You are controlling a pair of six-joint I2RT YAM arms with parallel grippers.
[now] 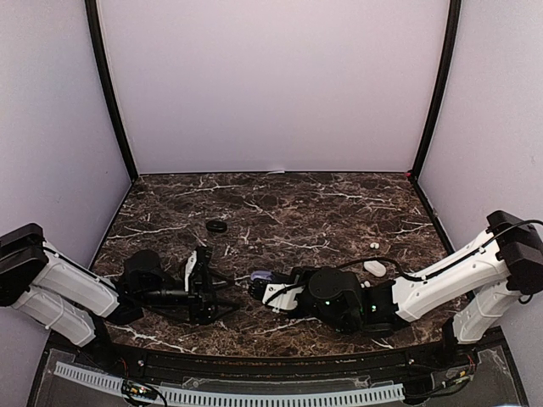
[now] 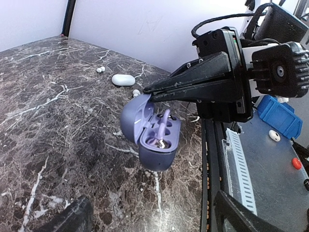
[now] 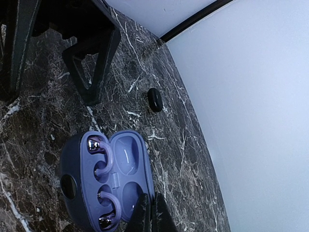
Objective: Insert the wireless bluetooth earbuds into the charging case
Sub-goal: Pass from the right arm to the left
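Note:
An open purple charging case [image 2: 155,145] hangs above the marble in front of my left gripper [image 2: 154,218], which is open and empty, its fingers apart on either side. Two purple hooked earbuds [image 3: 104,166] with shiny ends sit in the case's wells. My right gripper [image 3: 152,212] is shut on the rim of the raised lid [image 3: 126,159]. From above, the case [image 1: 260,277] lies between the left gripper [image 1: 222,290] and the right gripper [image 1: 270,287]. Two tiny white earbuds [image 2: 100,69] [image 2: 136,92] lie loose on the table further back.
A closed white oval case [image 2: 123,79] lies beside the white buds, just behind the right arm in the top view [image 1: 374,267]. A closed black oval case lies on the marble at the back left. Black frame posts and pale walls enclose the table.

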